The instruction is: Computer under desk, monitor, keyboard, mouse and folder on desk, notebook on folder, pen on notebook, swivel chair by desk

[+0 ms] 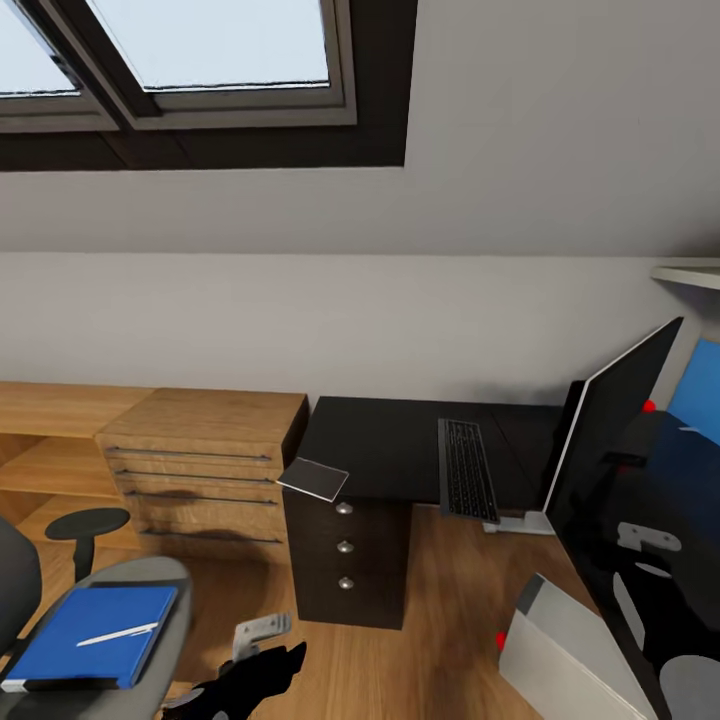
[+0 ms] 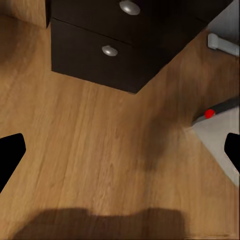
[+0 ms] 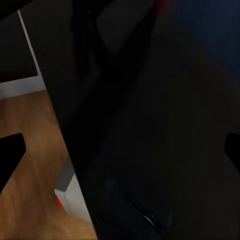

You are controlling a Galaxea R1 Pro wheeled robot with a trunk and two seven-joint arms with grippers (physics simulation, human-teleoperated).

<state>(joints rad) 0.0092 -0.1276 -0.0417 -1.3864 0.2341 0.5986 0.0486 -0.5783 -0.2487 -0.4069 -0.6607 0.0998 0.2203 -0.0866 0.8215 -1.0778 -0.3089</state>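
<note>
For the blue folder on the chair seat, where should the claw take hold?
Probably the folder's long edge nearest the seat's rim, coming in low from the desk side: it lies flat, and a pen rests loose on top.

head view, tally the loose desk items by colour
Blue: 1, the folder on the swivel chair
White: 1, the pen lying on the folder
Grey: 1, the notebook on the desk corner
Dark: 2, the keyboard and the monitor
Total: 5
</note>
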